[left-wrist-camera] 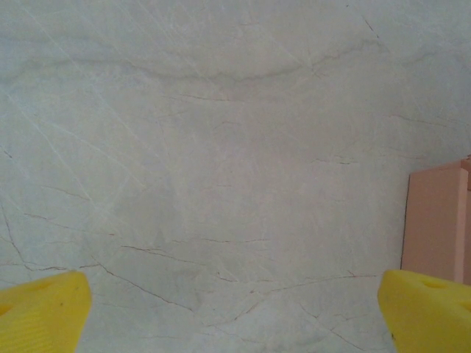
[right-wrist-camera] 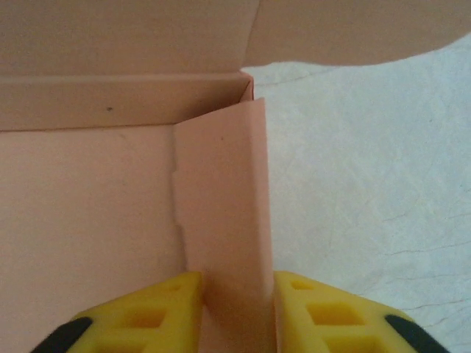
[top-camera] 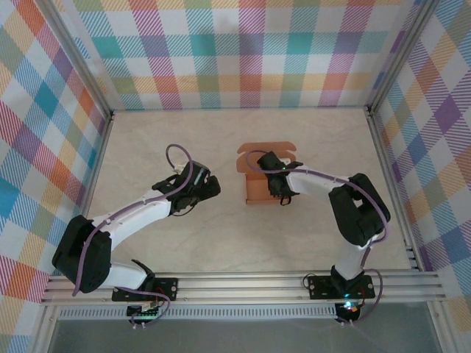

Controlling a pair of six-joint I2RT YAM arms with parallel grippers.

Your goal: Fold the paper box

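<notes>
Paper box (top-camera: pixel 256 191) (salmon-orange card, partly folded) lying on the marbled tabletop (top-camera: pixel 221 243). I have the right pincer (top-camera: pixel 280 187) at the box's right edge. In its wrist view the yellow fingers (right-wrist-camera: pixel 165 312) loosely straddle the box's upright right side wall (right-wrist-camera: pixel 224 220), one finger inside the box and one outside. Beyond the fingers the side wall meets a low rear wall (right-wrist-camera: pixel 118 99), and a broad flap (right-wrist-camera: pixel 353 29) spreads past that. My left pincer (top-camera: pixel 210 187) stands apart to the box's left — released, jaws wide over bare tabletop, touching nothing, the box's near corner just inside its wrist view's right margin.
</notes>
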